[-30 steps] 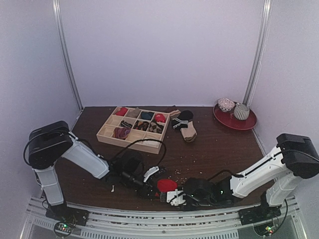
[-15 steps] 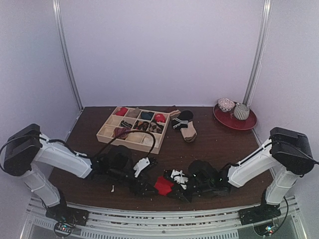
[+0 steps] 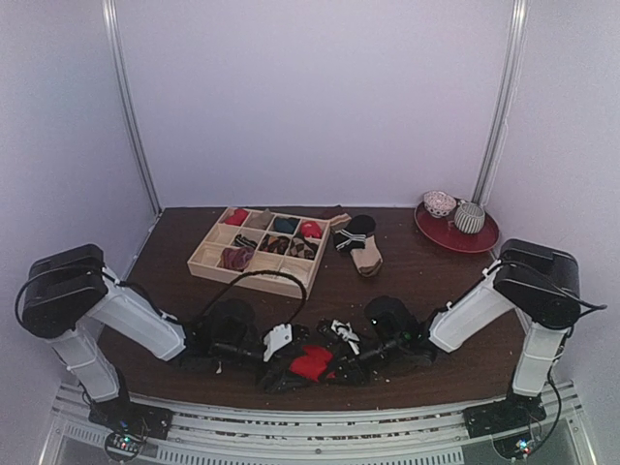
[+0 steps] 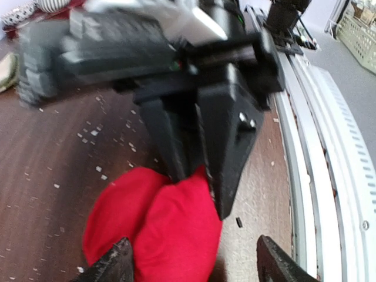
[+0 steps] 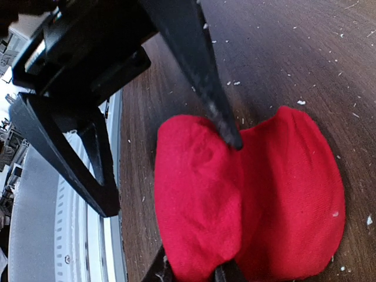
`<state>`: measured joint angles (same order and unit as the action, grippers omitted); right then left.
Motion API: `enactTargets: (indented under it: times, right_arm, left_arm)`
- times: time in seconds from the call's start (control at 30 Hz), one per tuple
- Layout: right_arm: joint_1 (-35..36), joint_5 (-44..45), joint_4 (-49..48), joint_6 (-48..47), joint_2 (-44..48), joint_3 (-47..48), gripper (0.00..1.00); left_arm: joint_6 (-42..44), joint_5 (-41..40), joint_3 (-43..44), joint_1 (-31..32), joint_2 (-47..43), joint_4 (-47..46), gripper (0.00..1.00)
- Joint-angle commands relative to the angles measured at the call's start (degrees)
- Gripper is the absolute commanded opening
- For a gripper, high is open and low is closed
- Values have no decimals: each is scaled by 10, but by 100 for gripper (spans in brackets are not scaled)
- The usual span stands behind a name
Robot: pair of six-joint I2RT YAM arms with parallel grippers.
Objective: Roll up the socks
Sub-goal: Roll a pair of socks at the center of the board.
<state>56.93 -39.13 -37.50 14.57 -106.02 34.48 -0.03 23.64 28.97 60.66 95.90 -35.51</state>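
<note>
Wooden tray (image 3: 254, 279) sits back left on the surface (image 3: 426, 281), split into small cells. Back row, left to right: red bundle (image 3: 235, 216), a greyish one, dark blue bundle (image 3: 285, 225), second red bundle (image 3: 310, 230). The next row holds dark patterned bundles (image 3: 289, 247), and a maroon bundle (image 3: 235, 258) sits nearer the front left. The front-right cells show bare wood. Red plate (image 3: 484, 242) at back right carries two rolled balls side by side, a white patterned ball (image 3: 439, 203) and a grey striped ball (image 3: 470, 217). Loose just right of the tray, a black sock with white stripes (image 3: 351, 232) lies against a tan sock (image 3: 367, 259). The red sock (image 3: 312, 361) is bunched into a folded lump near the front edge, centre, between the two arms. Right fingers (image 5: 225, 274) are clamped on a fold of it. Left fingers (image 4: 117, 267) stand apart and grip nothing: one tip is at the crease on top of the lump, the other is off to its side, clear of the fabric. White specks dot the surface around the lump. In the top view it is too dark under the lump to tell what else lies there.
</note>
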Motion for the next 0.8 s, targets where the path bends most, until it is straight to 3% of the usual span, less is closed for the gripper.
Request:
enactTargets:
  times: [0.0,0.27,0.37,0.4,0.57,0.77]
  right_arm:
    - [-4,0,199,12,-54,-31,17]
    - [-10,3,215,5,-70,-18,17]
    - [-9,8,228,-2,-73,-9,17]
    - [-9,13,234,-3,-70,-6,17]
    - [-10,56,280,-33,-30,14,25]
    - [-8,164,280,-94,97,5,34]
  left_arm:
    - [19,11,12,18,20,-12,63]
    - [9,4,33,20,51,14,30]
    - [1,6,45,20,68,32,4]
    - [-4,5,48,20,74,38,0]
    - [-57,-12,68,19,101,113,0]
    - [-135,-1,74,16,121,212,0]
